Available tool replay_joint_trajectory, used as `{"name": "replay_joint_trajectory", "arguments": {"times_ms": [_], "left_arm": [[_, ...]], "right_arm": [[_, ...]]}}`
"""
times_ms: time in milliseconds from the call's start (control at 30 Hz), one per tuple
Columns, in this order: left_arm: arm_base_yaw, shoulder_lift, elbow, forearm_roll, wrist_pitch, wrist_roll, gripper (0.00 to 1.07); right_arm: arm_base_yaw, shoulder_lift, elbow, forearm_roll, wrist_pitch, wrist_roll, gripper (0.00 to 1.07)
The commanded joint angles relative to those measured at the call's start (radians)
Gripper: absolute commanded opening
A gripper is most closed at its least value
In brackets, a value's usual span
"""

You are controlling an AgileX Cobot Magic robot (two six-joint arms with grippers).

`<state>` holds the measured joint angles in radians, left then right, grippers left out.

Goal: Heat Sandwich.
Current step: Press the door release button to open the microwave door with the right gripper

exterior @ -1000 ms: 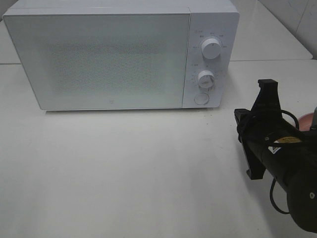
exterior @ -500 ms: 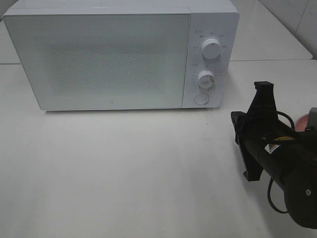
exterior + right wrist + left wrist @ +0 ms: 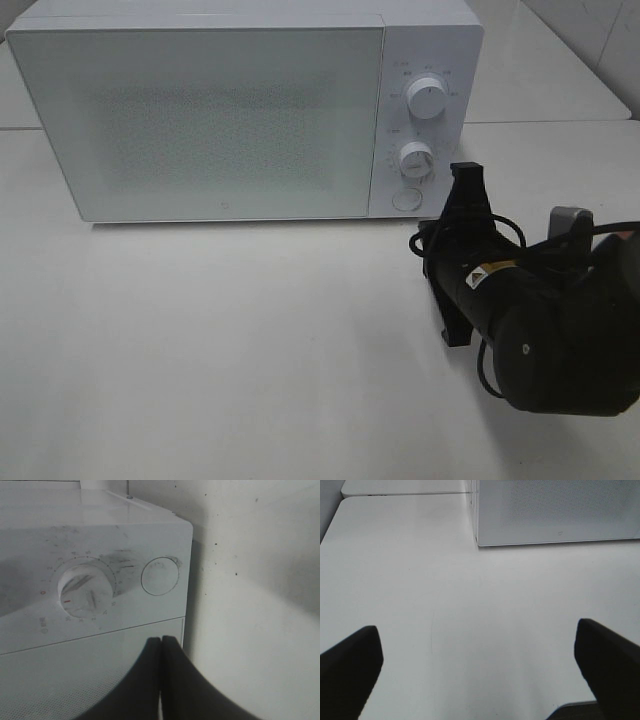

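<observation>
At the microwave (image 3: pixel 200 120) front, over the white worktop (image 3: pixel 250 330): right gripper (image 3: pixel 161 640), pressed together and empty, tip near the round button (image 3: pixel 159 576); left gripper (image 3: pixel 477 652), spread wide, empty. Sandwich: not in view, so its place cannot be told. Likely light, soft and easily crushed; best held gently at the crust edges.

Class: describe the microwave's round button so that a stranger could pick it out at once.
The white microwave stands on the table, its control panel right of the door. Lowest on that panel is the button: a flat, plain disc, unlike the two raised, pointer-marked knobs above it.
</observation>
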<state>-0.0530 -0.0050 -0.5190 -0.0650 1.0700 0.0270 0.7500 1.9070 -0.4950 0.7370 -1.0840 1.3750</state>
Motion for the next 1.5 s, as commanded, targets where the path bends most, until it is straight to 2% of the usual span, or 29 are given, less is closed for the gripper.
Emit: {"name": "replay_joint_trajectory", "arguments": {"times_ms": [33,333,800,1233,1500], "left_arm": [[0.001,-0.023,0.002,-0.004,0.001,-0.001,1.00],[0.001,-0.023,0.002,-0.004,0.001,-0.001,1.00],[0.001,-0.023,0.002,-0.004,0.001,-0.001,1.00],[0.001,-0.023,0.002,-0.004,0.001,-0.001,1.00],[0.001,-0.022,0.002,-0.004,0.001,-0.001,1.00]], "right_arm": [[-0.021,0.028,-0.044,-0.020,0.013,0.006,0.00],[-0.101,0.091,-0.147,-0.090,0.065,0.007,0.00],[-0.193,0.174,-0.282,-0.117,0.158,0.006,0.00],[-0.205,0.236,-0.361,-0.108,0.189,0.005,0.00],[-0.205,0.244,-0.371,-0.083,0.115,-0.012,0.00]]}}
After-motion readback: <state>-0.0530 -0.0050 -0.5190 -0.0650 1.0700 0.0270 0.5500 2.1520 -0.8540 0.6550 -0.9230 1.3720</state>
